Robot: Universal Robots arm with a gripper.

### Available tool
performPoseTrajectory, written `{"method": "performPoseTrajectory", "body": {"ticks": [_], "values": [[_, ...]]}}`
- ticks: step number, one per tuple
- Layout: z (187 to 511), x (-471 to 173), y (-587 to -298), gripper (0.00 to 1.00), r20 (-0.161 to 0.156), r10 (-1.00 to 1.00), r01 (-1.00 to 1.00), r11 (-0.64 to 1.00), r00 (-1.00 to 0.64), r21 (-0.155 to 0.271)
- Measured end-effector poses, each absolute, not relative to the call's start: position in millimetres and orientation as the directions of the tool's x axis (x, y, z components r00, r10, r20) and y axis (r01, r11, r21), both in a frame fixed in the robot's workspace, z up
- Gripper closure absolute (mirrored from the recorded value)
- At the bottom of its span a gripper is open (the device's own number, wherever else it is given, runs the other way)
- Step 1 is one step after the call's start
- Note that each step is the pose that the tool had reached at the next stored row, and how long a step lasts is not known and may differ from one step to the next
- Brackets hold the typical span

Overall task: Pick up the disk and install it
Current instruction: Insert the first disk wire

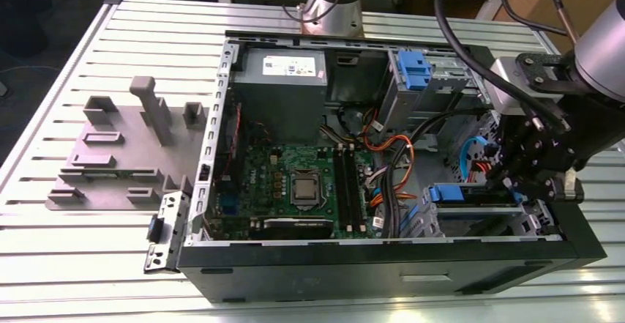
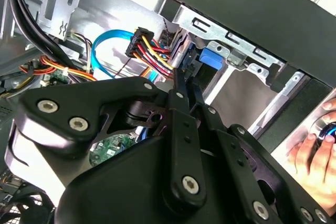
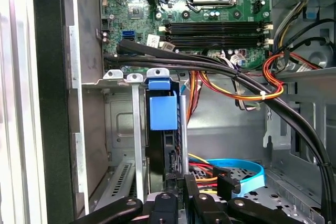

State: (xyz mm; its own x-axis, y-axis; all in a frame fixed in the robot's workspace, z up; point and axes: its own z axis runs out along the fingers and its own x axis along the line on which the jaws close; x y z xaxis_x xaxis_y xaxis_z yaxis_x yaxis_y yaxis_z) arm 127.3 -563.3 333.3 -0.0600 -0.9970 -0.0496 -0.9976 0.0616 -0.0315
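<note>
**Q:** Where's the disk [image 3: 169, 153], and how does it lie?

**A:** It stands on edge in the drive cage [image 3: 122, 129], at the corner of the computer case [image 1: 391, 264] nearest the exterior view's lower right. Its long axis runs from my fingers [image 3: 180, 179] towards the motherboard [image 3: 210, 3]. The blue-capped end points at the board and the other end sits at my fingertips.

**Q:** What's your grip?

**A:** My fingers are drawn nearly together, pinching the thin end of the disk. In the second wrist view the two black bars run almost parallel up to that end.

**Q:** Materials?

**A:** The disk is a slim dark slab seen edge-on, with a bright blue plastic carrier tab [image 3: 163, 109], boxy and smooth. The cage is bare grey sheet metal, folded, with punched slots. The board is green, with a square silver processor and long black memory slots.

**Q:** What's around it?

**A:** A black cable bundle [image 3: 210, 66] crosses just above the cage, with orange, red and yellow wires [image 3: 273, 85] looping beside it. A flat blue ribbon cable [image 3: 244, 169] curls close to my fingertips.

**Q:** Any writing?

**A:** A white sticker on the grey power supply [image 1: 283, 70] at the case's far edge; the print is too small to read. The disk's broad faces are turned away from me.

**Q:** Outside the case?

**A:** The case lies on a ribbed metal desk [image 1: 88, 264], with a grey moulded fixture [image 1: 117, 154] near the desk's edge on the exterior view's left. A person's hand [image 2: 315, 158] rests beyond the case wall.
</note>
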Motion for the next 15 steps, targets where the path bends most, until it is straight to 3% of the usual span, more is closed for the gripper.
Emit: {"method": "performPoseTrajectory", "body": {"ticks": [15], "values": [[332.2, 127.3, -563.4, 0.82, -0.051, -0.996, -0.997, 0.071, -0.069, -0.034]]}}
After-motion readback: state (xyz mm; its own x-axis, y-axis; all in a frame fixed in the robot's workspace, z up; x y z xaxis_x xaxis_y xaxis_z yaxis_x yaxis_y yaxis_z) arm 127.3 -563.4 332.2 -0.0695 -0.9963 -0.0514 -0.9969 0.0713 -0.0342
